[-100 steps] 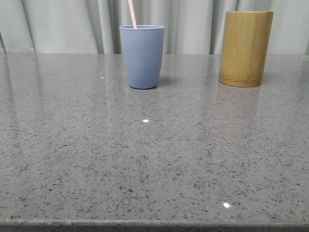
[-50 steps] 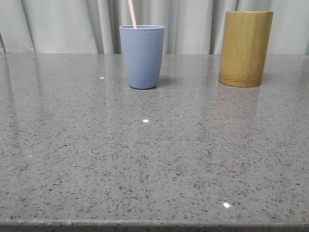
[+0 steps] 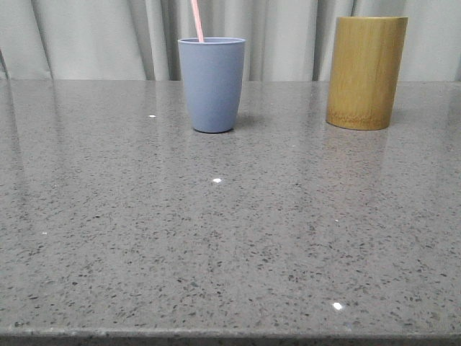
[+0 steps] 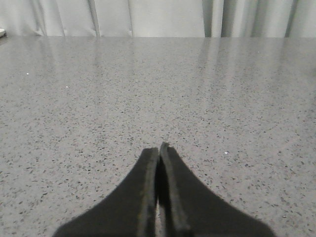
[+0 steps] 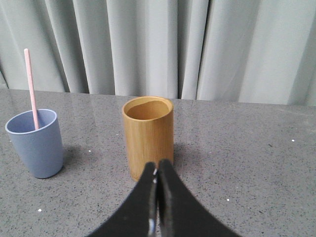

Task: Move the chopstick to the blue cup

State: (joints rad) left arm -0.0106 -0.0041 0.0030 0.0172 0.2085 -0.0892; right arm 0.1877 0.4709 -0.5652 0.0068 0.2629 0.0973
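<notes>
Pink chopstick (image 3: pixel 197 20) stands in blue cup (image 3: pixel 212 84); transfer looks done. Left fingers (image 4: pixel 159 149) & right fingers (image 5: pixel 157 165) together, empty. Next: prob. nothing, hold clear.

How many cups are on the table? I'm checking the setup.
2. The blue cup stands at the back, left of centre, with the chopstick in it. The bamboo cup stands at the back right, apart from it. More could be out of view.
</notes>
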